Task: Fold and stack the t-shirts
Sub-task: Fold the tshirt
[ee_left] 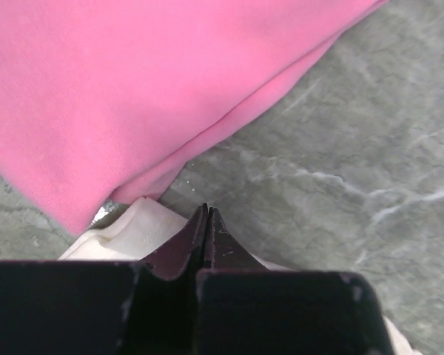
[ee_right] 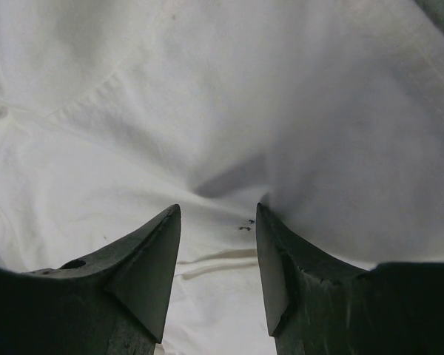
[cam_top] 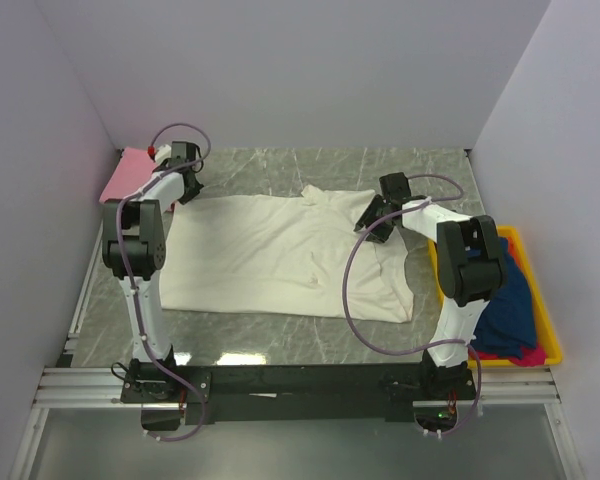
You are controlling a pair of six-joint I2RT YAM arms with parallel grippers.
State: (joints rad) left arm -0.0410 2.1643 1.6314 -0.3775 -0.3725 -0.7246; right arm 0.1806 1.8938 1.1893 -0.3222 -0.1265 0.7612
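Cream shirt (cam_top: pixel 280 255) lies spread flat, unfolded; pink shirt (cam_top: pixel 125 175) looks folded just beyond its far-left corner, blue shirt (cam_top: pixel 505 305) heaped in bin (cam_top: pixel 548 325) to its right; left gripper (ee_left: pixel 206 211) pressed together at that corner, pinch unclear; right gripper (ee_right: pixel 216 214) spread above its right part.

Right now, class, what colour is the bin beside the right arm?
The bin is yellow, shown best in the top external view.
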